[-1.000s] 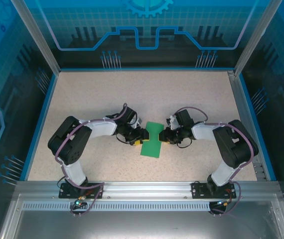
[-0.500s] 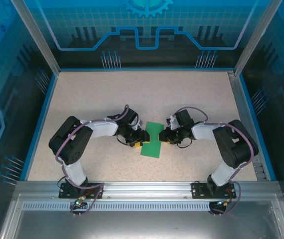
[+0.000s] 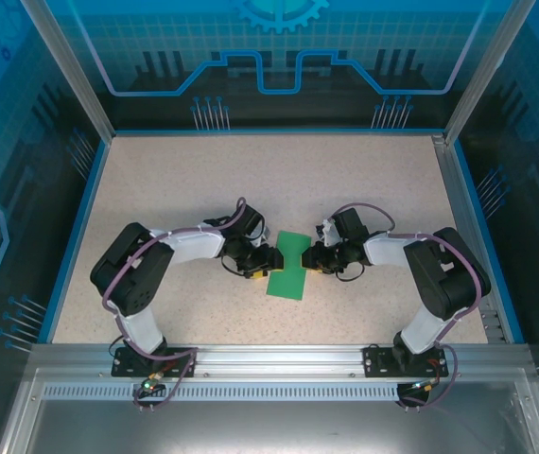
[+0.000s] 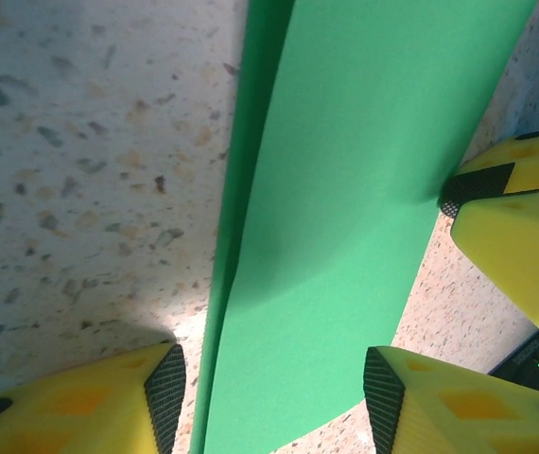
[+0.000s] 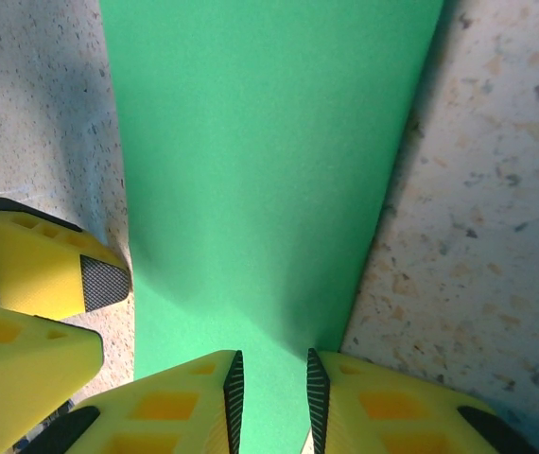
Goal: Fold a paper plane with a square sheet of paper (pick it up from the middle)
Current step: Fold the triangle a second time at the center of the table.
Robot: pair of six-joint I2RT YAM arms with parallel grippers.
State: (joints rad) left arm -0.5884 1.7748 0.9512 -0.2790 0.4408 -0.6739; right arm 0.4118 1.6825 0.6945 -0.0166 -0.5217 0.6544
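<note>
The square sheet of paper [image 3: 287, 266] is bright green and lies on the table folded into a narrow strip between the two arms. In the left wrist view the paper [image 4: 345, 208] shows two layers, the upper edge slightly offset. My left gripper [image 4: 274, 397] is open, its pads standing wide on either side of the strip's near end. My right gripper [image 5: 275, 402] sits over the opposite long edge of the paper [image 5: 260, 161], its jaws a narrow gap apart with green showing flat between them. In the top view, left gripper [image 3: 268, 261] and right gripper [image 3: 309, 257] face each other across the strip.
The speckled table [image 3: 251, 180] is bounded by a blue rim and a metal rail at the near edge [image 3: 279, 359]. The right gripper's yellow fingers [image 4: 511, 227] are near the left's. The left gripper's fingers [image 5: 43, 274] show in the right wrist view.
The left gripper's jaws have spread a little wider around the strip. The right arm and the paper have stayed put.
</note>
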